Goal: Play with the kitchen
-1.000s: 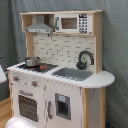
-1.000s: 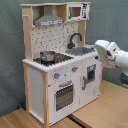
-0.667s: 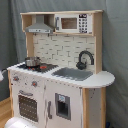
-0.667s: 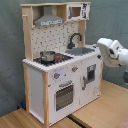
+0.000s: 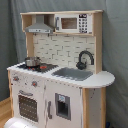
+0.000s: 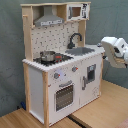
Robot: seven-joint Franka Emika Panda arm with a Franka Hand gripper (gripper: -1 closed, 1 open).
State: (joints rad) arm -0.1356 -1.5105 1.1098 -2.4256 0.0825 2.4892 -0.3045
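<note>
The kitchen (image 5: 55,80) (image 6: 60,60) stands upright in both exterior views, white and light wood, with a grey hood (image 5: 39,26), black faucet (image 5: 85,59), grey sink (image 5: 74,73) and oven door (image 6: 64,96). A small metal pot (image 5: 32,61) (image 6: 48,55) sits on the red-ringed stovetop. My white arm (image 6: 116,50) comes in from the second exterior view's right, level with the rounded end of the counter and a little apart from it. A white rounded shape (image 5: 20,122) shows at the bottom left of the first exterior view.
A grey curtain (image 5: 115,45) hangs behind the kitchen. It stands on light wooden boards (image 6: 100,112) with a seam between them. A toy microwave (image 5: 72,23) fills the top shelf beside the hood.
In the second exterior view my arm has shifted slightly to the right, away from the counter end. The kitchen and the pot have not moved.
</note>
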